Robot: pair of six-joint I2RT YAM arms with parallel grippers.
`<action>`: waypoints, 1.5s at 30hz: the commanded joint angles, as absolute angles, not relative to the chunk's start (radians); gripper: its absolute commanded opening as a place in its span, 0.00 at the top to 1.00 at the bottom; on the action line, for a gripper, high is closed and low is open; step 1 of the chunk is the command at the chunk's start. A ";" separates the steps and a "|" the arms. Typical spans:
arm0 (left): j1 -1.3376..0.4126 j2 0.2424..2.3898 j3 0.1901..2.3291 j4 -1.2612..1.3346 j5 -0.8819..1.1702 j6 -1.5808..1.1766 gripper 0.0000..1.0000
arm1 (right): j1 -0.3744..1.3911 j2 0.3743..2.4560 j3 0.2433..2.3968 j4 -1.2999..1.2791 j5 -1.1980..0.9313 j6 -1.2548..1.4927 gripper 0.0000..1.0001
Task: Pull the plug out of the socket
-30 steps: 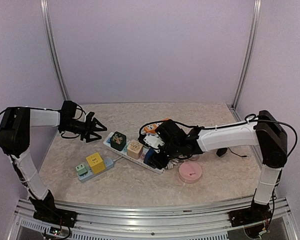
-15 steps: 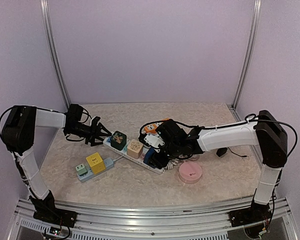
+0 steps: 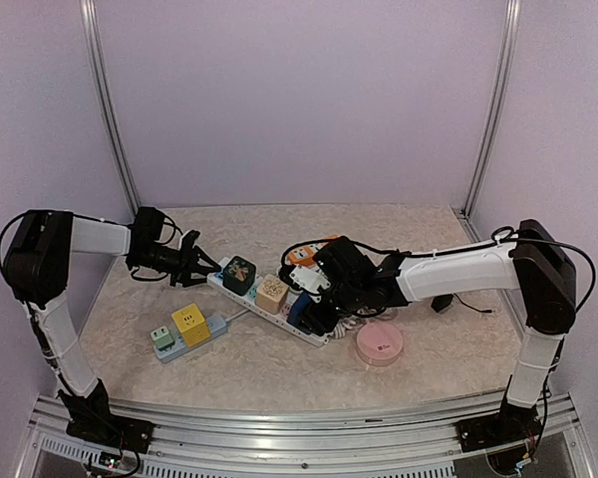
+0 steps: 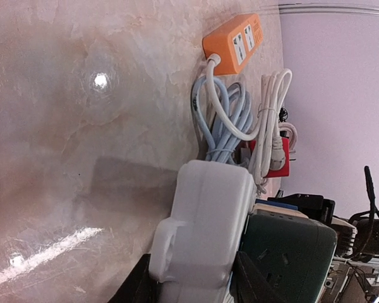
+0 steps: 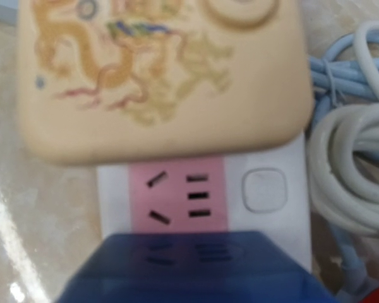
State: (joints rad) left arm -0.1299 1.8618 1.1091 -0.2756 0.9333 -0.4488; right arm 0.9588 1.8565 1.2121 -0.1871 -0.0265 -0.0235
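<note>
A white power strip (image 3: 251, 299) lies slantwise mid-table. It carries a dark green cube plug (image 3: 238, 274), a beige cube plug (image 3: 270, 293) and a blue cube plug (image 3: 298, 312). My left gripper (image 3: 203, 268) is shut on the strip's left end (image 4: 205, 221), with a black finger (image 4: 136, 287) on each side. My right gripper (image 3: 311, 311) sits down over the blue plug (image 5: 189, 271) and grips it. Its fingers are out of the right wrist view. That view shows a bare pink socket (image 5: 177, 196) between the blue plug and the beige plug (image 5: 158, 69).
A small grey strip (image 3: 211, 326) with yellow and green cubes lies front left. A pink round puck (image 3: 379, 345) lies right of the strip. An orange power strip (image 4: 234, 39) and coiled cables (image 4: 230, 117) lie behind it. A small black object (image 3: 441, 304) lies far right.
My left gripper moved right from open, clear of the strip, and closed on the strip's left end. The right arm stayed on the blue plug.
</note>
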 commanded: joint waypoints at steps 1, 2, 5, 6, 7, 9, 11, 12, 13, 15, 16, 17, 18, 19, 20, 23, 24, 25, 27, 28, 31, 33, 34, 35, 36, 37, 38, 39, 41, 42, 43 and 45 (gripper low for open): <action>-0.144 1.794 1.118 -0.269 0.982 -0.399 0.69 | 0.947 1.794 1.208 -0.053 -0.056 0.024 1.00; -0.144 1.786 1.118 -0.269 0.982 -0.394 0.71 | 0.948 1.792 1.203 -0.047 -0.061 0.029 1.00; -0.148 1.760 1.114 -0.265 0.982 -0.378 0.75 | 0.942 1.789 1.192 -0.031 -0.080 0.037 1.00; -0.149 1.755 1.114 -0.267 0.982 -0.372 0.76 | 0.940 1.789 1.188 -0.027 -0.089 0.039 1.00; -0.152 1.751 1.116 -0.269 0.982 -0.366 0.78 | 0.938 1.787 1.183 -0.021 -0.097 0.042 1.00; -0.158 1.742 1.120 -0.275 0.980 -0.350 0.81 | 0.932 1.783 1.175 -0.013 -0.116 0.047 1.00; -0.169 1.734 1.126 -0.285 0.975 -0.330 0.83 | 0.926 1.778 1.165 -0.004 -0.134 0.051 1.00; -0.173 1.728 1.127 -0.289 0.968 -0.320 0.83 | 0.923 1.775 1.161 -0.003 -0.140 0.053 1.00; -0.179 1.723 1.128 -0.294 0.962 -0.310 0.83 | 0.917 1.771 1.157 -0.003 -0.150 0.057 1.00; -0.188 1.711 1.133 -0.308 0.947 -0.291 0.84 | 0.906 1.764 1.144 0.030 -0.177 0.070 1.00; -0.193 1.708 1.135 -0.313 0.940 -0.282 0.84 | 0.899 1.760 1.137 0.041 -0.190 0.077 1.00; -0.197 1.704 1.135 -0.316 0.934 -0.276 0.84 | 0.893 1.757 1.130 0.051 -0.203 0.084 1.00; -0.200 1.701 1.136 -0.318 0.928 -0.270 0.84 | 0.883 1.753 1.125 0.059 -0.215 0.090 1.00; -0.203 1.696 1.138 -0.320 0.924 -0.265 0.84 | 0.875 1.749 1.119 0.069 -0.227 0.097 1.00; -0.206 1.695 1.140 -0.322 0.920 -0.261 0.84 | 0.869 1.747 1.114 0.079 -0.241 0.103 1.00; -0.211 1.687 1.142 -0.325 0.913 -0.250 0.84 | 0.853 1.743 1.106 0.096 -0.270 0.116 1.00; -0.213 1.686 1.143 -0.326 0.911 -0.247 0.85 | 0.851 1.744 1.106 0.097 -0.276 0.118 1.00; -0.214 1.685 1.143 -0.325 0.911 -0.245 0.85 | 0.849 1.745 1.105 0.098 -0.285 0.122 1.00; -0.217 1.682 1.142 -0.327 0.908 -0.240 0.85 | 0.841 1.748 1.103 0.106 -0.307 0.130 1.00; -0.217 1.681 1.144 -0.328 0.905 -0.238 0.86 | 0.839 1.751 1.103 0.106 -0.313 0.132 1.00; -0.221 1.676 1.145 -0.333 0.895 -0.231 0.86 | 0.831 1.754 1.098 0.117 -0.334 0.144 1.00; -0.222 1.669 1.145 -0.335 0.890 -0.223 0.87 | 0.822 1.758 1.098 0.125 -0.361 0.156 1.00; -0.224 1.666 1.146 -0.336 0.887 -0.220 0.87 | 0.817 1.758 1.098 0.129 -0.373 0.162 1.00; -0.225 1.663 1.145 -0.336 0.886 -0.217 0.87 | 0.812 1.759 1.097 0.134 -0.388 0.169 1.00; -0.225 1.659 1.146 -0.336 0.884 -0.214 0.87 | 0.805 1.757 1.096 0.140 -0.401 0.177 1.00; -0.225 1.656 1.145 -0.337 0.880 -0.212 0.87 | 0.799 1.757 1.093 0.145 -0.413 0.184 1.00; -0.227 1.654 1.145 -0.338 0.875 -0.208 0.87 | 0.796 1.755 1.093 0.150 -0.423 0.187 1.00; -0.228 1.651 1.146 -0.340 0.873 -0.204 0.87 | 0.792 1.755 1.094 0.152 -0.429 0.192 1.00; -0.233 1.646 1.146 -0.341 0.872 -0.197 0.87 | 0.787 1.755 1.094 0.154 -0.441 0.203 1.00; -0.236 1.644 1.146 -0.341 0.869 -0.194 0.87 | 0.787 1.755 1.097 0.153 -0.441 0.204 1.00; -0.239 1.642 1.146 -0.342 0.865 -0.193 0.87 | 0.786 1.756 1.102 0.144 -0.435 0.197 1.00; -0.241 1.643 1.147 -0.345 0.860 -0.195 0.87 | 0.788 1.758 1.109 0.114 -0.414 0.181 1.00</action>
State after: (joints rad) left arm -0.1944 1.6760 1.1374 -0.3210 0.8463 -0.3359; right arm 0.8078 1.7943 1.0794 -0.0006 -0.3859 0.0769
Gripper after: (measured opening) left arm 0.347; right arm 0.629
